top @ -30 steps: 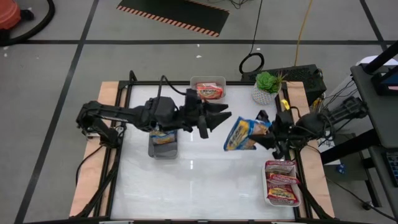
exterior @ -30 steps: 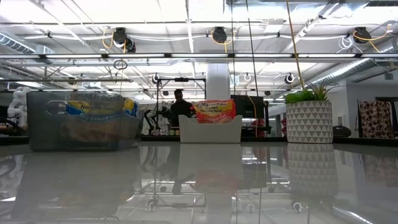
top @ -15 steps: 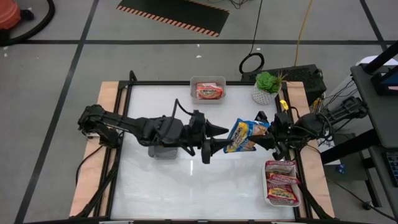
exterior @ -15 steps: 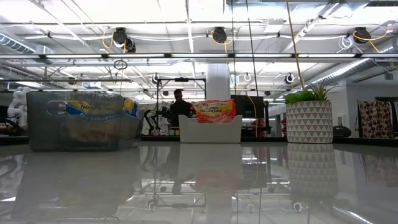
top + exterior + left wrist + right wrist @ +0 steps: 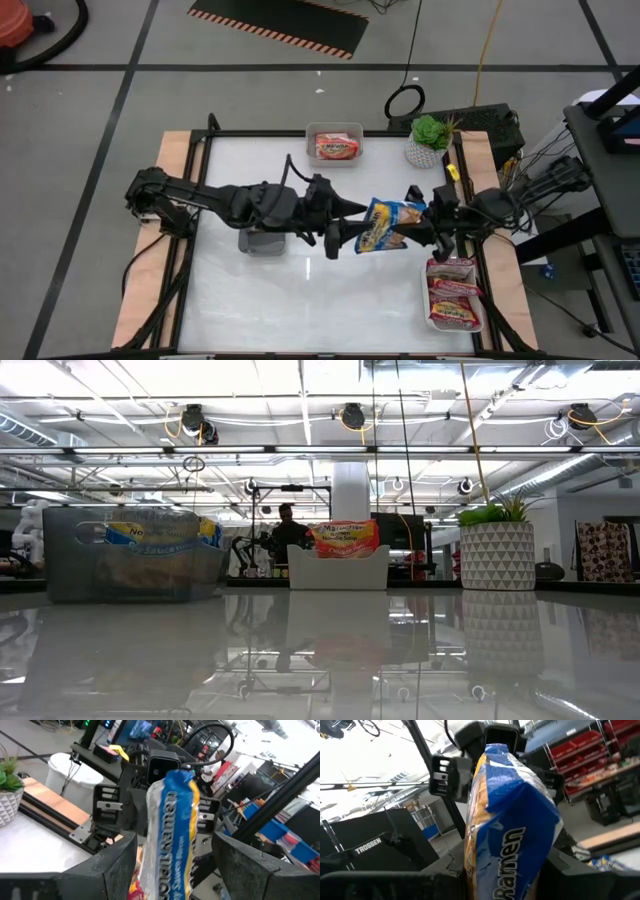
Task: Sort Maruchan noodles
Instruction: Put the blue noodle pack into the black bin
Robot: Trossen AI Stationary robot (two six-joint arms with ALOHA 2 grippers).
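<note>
The near half of the white table (image 5: 300, 300) lies bare but for a tray at its right edge — open passage there. Mid-table, both arms meet around a blue packet (image 5: 383, 225), blocking the middle. A grey tray (image 5: 262, 240), plant pot (image 5: 428, 145) and packet-filled trays (image 5: 455, 295) crowd the edges.

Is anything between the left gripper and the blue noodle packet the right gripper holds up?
Nothing visible. The blue packet hangs from the right gripper, and the left gripper has open fingers either side of it.
</note>
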